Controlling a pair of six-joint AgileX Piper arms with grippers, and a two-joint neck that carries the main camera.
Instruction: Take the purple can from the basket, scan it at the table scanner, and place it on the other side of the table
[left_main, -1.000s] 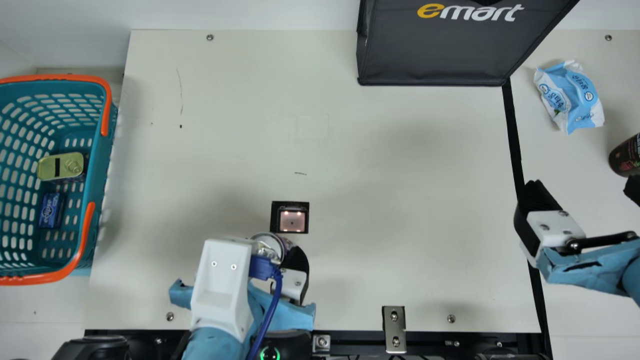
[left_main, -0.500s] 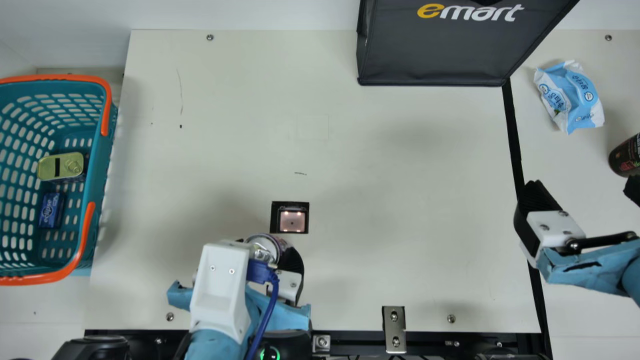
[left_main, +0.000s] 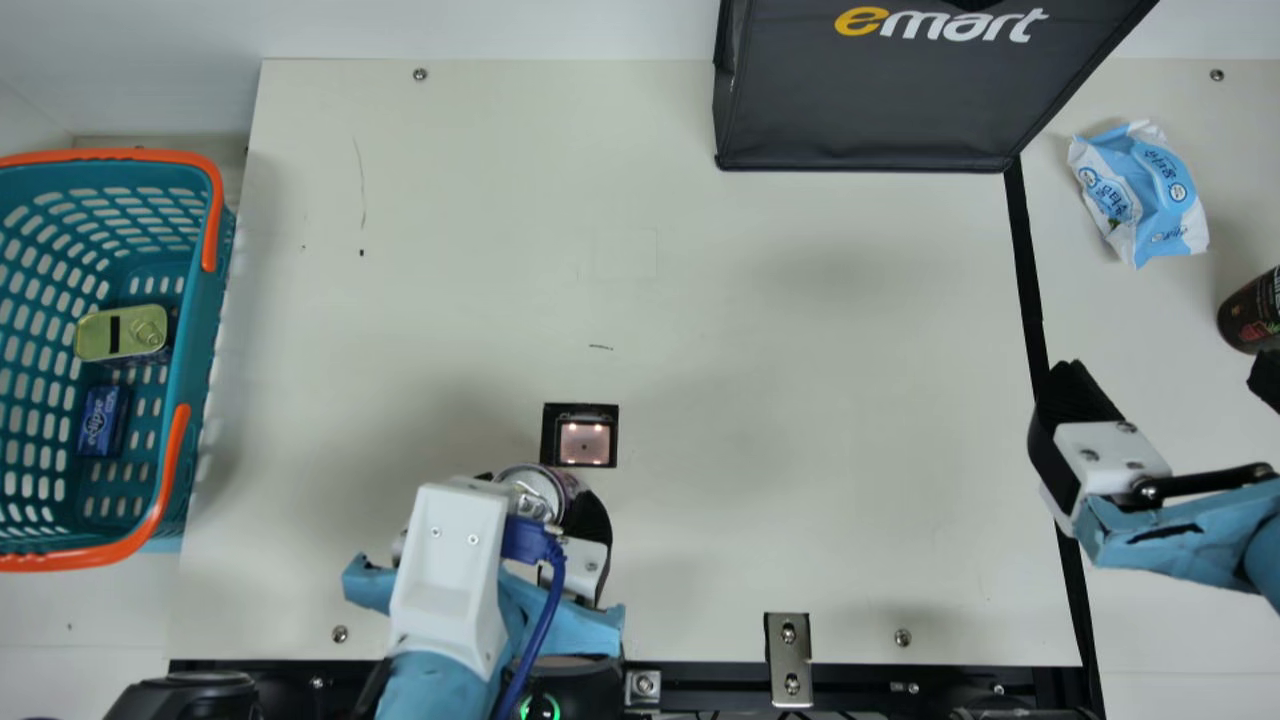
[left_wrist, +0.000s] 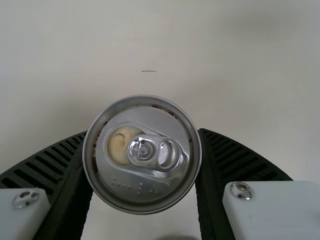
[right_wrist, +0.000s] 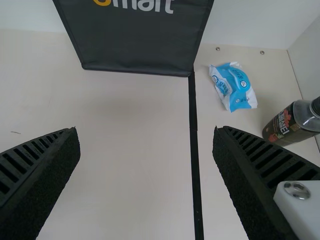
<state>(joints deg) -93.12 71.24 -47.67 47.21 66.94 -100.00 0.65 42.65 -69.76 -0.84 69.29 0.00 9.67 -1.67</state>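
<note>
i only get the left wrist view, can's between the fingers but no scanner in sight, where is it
Observer: In the main view, the table scanner lies just beyond the purple can and slightly to its right, seen from the robot's side.
Operator: and the right gripper, holding anything
Observer: No, the right gripper is open with nothing between its fingers.
Operator: what's in the basket
Observer: The teal basket holds a gold-lidded tin and a small blue pack.
</note>
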